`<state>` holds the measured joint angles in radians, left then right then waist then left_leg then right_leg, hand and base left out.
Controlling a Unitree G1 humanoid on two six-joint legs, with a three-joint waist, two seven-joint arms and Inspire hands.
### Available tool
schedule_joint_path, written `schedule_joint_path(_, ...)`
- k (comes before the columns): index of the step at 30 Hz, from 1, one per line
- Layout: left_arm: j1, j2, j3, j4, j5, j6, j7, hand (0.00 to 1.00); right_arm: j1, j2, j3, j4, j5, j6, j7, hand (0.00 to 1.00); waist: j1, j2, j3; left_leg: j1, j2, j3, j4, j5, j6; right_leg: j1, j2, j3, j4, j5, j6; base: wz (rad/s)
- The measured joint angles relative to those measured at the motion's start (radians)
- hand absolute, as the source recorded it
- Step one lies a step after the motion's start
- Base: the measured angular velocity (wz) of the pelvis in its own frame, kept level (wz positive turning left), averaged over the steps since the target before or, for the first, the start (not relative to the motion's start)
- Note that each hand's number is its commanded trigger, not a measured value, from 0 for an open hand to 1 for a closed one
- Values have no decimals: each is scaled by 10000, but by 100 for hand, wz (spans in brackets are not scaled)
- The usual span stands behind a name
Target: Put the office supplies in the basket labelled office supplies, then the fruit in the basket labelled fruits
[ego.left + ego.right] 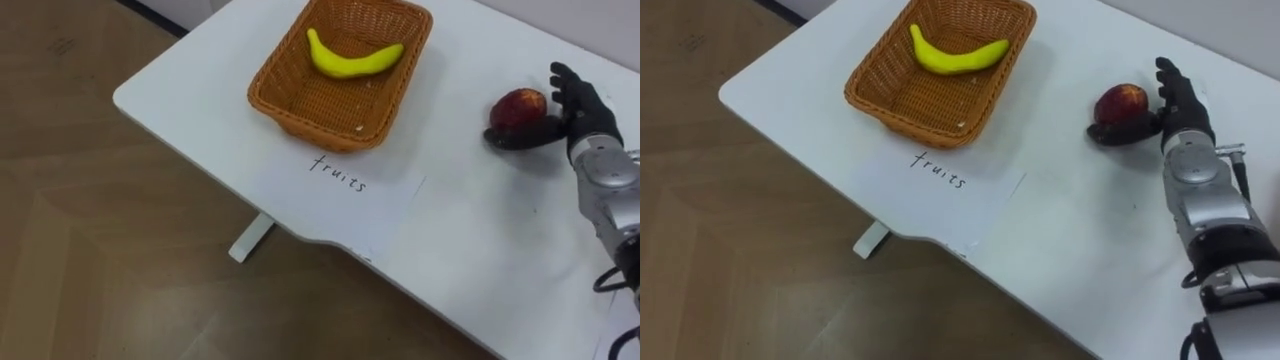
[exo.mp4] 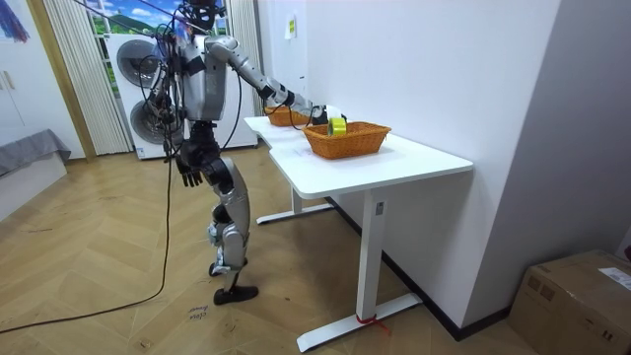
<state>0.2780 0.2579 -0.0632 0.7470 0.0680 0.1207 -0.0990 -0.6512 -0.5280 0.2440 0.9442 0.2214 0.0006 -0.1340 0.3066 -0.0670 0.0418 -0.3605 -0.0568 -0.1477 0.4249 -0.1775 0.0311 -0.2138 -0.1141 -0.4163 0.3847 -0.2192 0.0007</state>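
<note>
The right hand [image 1: 1180,108] is spread open, its thumb and fingers cupping the red apple [image 1: 1122,103] on the table [image 1: 1070,230] without clamping it, so it should close snugly before lifting toward the fruit basket [image 1: 905,125] well to its left, while the left hand [image 2: 190,176] hangs idle.

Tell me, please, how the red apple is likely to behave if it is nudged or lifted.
The apple looks round, so a nudge would probably roll it across the smooth table. It seems rigid and glossy, so it may slip unless the right hand wraps it.
</note>
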Motion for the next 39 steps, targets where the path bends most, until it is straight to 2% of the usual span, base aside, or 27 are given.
schedule_joint_path(6, -56, 32, -55, 223, -6, 0, 54, 0, -81, -65, 128, 6, -325, 13, 116, 0, 35, -4, 19, -180, 41, 65, 189, -7, -5, -157, 9, -13, 112, -21, -52, -2)
schedule_joint_path(7, -56, 58, -128, 259, -6, 0, 69, 0, -109, -69, 198, 51, -373, 15, 174, 34, 50, -2, 20, -178, 50, 75, 204, -10, -9, -155, 9, -13, 110, -28, -69, -5)
schedule_joint_path(9, -69, 62, -187, 299, -6, 0, 76, 0, -178, -70, 233, 144, -439, 14, 244, 75, 74, 1, 35, -178, 67, 91, 218, -9, -17, -157, -40, -14, 102, -45, -96, -2)
schedule_joint_path(10, -70, 63, -189, 299, -6, 0, 76, 0, -232, -75, 307, 189, -466, 14, 256, 92, 81, -12, 54, -173, 70, 99, 222, -10, -27, -165, -54, -14, 96, -76, -122, 0)
schedule_joint_path(11, -73, 70, -189, 298, -6, 0, 76, 0, -248, -76, 331, 197, -487, 15, 256, 100, 84, -18, 58, -174, 74, 102, 223, -9, -35, -169, -57, -15, 99, -84, -130, 0)
schedule_joint_path(19, -259, 173, -198, 296, -6, 0, 80, 0, -513, -530, 478, 246, -802, 11, -14, 100, 99, -69, 55, -263, 116, 125, 180, 5, -88, -286, -13, -17, 108, -111, -178, 0)
schedule_joint_path(24, -346, 315, -198, 279, -4, -1, 80, 0, -572, -555, 478, 246, -796, 18, -66, 100, 129, -83, 49, -262, 135, 125, 136, -5, -103, -280, 64, -17, 95, -109, -179, 0)
schedule_joint_path(35, -333, 344, -249, 562, -2, -159, 72, 0, -522, -523, 875, 303, -731, 122, 430, 100, 256, -78, 54, 232, 204, 110, -49, -47, -158, 293, 147, -32, -261, -81, -175, 0)
schedule_joint_path(39, -324, 344, -247, 590, 5, -175, 69, 0, -523, -540, 880, 268, -755, 150, 691, 100, 256, -148, 14, 251, 209, 132, -108, -37, -172, 288, 112, -78, -254, -109, -202, 0)
